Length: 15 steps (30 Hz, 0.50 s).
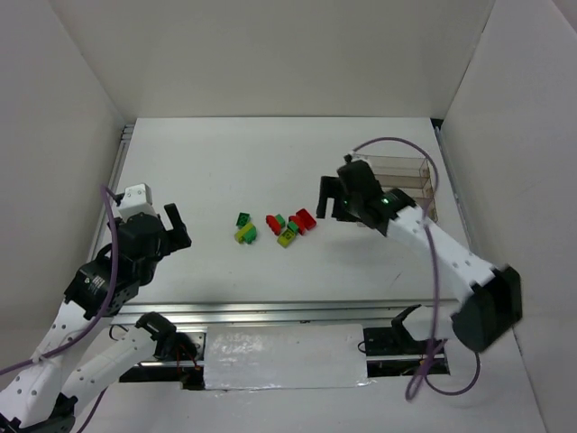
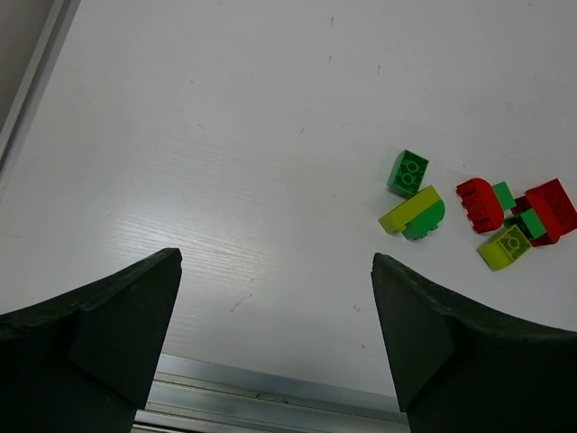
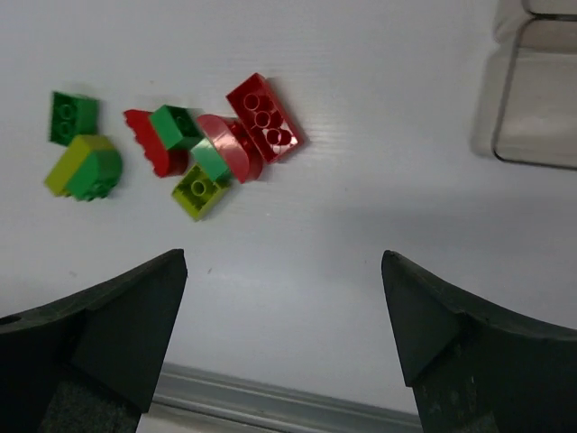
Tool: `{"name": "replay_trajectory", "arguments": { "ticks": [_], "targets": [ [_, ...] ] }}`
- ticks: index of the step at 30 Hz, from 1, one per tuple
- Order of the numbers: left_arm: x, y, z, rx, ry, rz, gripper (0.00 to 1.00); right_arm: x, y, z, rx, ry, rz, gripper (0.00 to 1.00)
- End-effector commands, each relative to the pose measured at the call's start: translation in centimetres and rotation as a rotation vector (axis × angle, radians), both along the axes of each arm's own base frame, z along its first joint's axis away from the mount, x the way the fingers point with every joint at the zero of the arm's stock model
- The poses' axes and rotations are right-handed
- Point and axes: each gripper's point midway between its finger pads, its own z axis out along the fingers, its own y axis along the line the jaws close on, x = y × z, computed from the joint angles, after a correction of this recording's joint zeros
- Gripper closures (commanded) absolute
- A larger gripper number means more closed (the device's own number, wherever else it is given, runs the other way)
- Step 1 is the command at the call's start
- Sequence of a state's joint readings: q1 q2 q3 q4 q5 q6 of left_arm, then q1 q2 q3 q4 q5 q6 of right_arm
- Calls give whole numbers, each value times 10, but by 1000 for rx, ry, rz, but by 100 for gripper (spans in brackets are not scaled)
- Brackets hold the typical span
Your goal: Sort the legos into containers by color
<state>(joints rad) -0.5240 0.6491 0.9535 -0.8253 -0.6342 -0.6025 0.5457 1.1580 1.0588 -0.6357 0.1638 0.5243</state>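
Right pincer [image 3: 283, 262] wide open and empty: crowded pick ahead.
Ahead-left of it, the legos [image 3: 212, 149] touch each other; closing on one may catch a wrong-coloured neighbour too.

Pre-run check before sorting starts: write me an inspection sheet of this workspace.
Surface: white table, faint scuffs in the left wrist view.
Job's things: legos lie loose in one cluster mid-table, red, dark green and yellow-green, some touching; clear tray sits far right, partly behind the right arm, with no brick seen in its visible part.
Clutter: nothing seen.
Grippers: left gripper open, empty, left of the cluster; right gripper open, empty, between cluster and tray.
Cables: purple cable loops over the right arm; second purple cable runs along the left arm; neither touches the bricks.
Surroundings: white walls on three sides; metal rail at the near edge.
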Motion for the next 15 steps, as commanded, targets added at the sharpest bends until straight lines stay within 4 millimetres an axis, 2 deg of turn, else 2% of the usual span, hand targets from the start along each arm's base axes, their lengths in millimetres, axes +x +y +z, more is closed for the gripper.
{"name": "replay_trajectory", "arguments": {
  "ticks": [1,2,3,4,5,7,9,10,12,13,15],
  "targets": [
    [5,-2,8,-15,-40,-9,1,45,16,-32,-130,57,8,5],
    [5,-2,8,-16,-42,-11,0,57,26,-27,-127,52,33,9],
    [4,-3,10,-20,-50,-15,0,65,31,-52,-180,111,48,11],
    [4,-3,10,-21,-52,-16,0,79,35,-48,-187,98,34,13],
    [3,-3,10,-24,-55,-20,1,85,36,-65,-226,130,42,16],
    [3,-4,11,-27,-60,-26,1,100,45,-65,-226,112,55,18],
    [3,-5,12,-30,-63,-37,1,108,49,-79,-249,135,70,19],
    [4,-6,12,-30,-64,-44,0,115,52,-76,-249,124,64,21],
    [4,-8,11,-30,-61,-54,1,121,52,-88,-274,141,48,23],
    [4,-9,11,-31,-59,-56,0,125,54,-87,-270,138,50,25],
    [4,-10,10,-30,-57,-61,1,126,58,-100,-279,165,63,26]
  ]
}}
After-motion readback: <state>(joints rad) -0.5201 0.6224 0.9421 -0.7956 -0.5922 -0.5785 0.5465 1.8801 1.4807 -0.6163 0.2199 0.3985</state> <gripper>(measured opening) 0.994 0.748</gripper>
